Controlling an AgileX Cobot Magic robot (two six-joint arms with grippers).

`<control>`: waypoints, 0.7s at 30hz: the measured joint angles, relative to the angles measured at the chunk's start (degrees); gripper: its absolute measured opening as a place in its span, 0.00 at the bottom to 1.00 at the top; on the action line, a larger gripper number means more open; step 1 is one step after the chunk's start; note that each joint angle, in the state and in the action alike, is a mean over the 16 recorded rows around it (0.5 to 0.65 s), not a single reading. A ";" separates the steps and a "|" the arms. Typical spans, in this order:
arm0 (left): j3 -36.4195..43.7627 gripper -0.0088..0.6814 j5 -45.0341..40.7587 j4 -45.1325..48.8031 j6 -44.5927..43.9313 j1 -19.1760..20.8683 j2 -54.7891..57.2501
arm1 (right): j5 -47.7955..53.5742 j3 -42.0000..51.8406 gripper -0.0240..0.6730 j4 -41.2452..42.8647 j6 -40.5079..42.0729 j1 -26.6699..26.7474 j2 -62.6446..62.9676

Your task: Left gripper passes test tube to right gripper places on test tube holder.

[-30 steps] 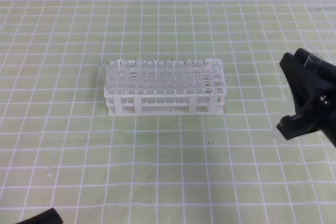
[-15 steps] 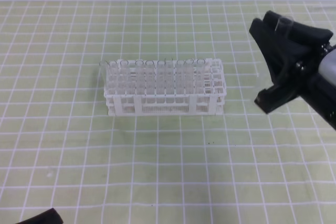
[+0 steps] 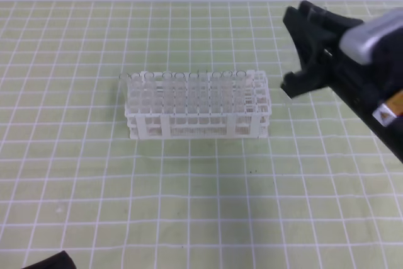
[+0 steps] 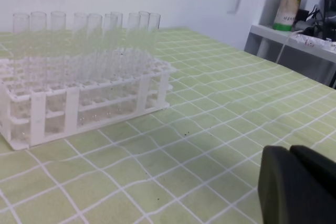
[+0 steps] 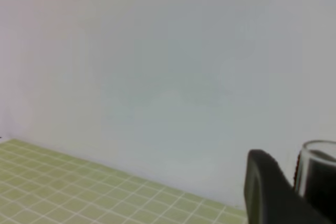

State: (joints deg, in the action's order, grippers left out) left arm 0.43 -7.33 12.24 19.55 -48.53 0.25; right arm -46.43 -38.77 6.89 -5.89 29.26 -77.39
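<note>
One white test tube holder (image 3: 198, 105) stands on the green gridded mat (image 3: 189, 200), its long axis running left to right in the high view. It carries clear tubes (image 4: 86, 40) upright; about ten rims show from the left wrist camera, though overlapping glass makes the exact count uncertain. The right gripper (image 3: 299, 55) hangs just right of the rack's right end, its fingers spread in a fork; a silver-grey box and orange sticker sit on its arm. The right wrist view shows the rim of one test tube (image 5: 317, 169) beside a black finger (image 5: 262, 192), mouth up, its body cut off by the frame, so a firm clamp cannot be confirmed. Only a dark corner of the left gripper (image 4: 296, 184) shows; its state is unreadable.
</note>
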 joint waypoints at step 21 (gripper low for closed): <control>0.07 0.01 0.00 0.01 0.00 0.00 0.03 | -7.14 -15.20 0.05 0.73 -1.43 -2.43 -22.92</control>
State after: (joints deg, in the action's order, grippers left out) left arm 0.50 -7.33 12.25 19.55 -48.53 0.28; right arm -53.57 -53.97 7.62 -7.33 26.84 -100.31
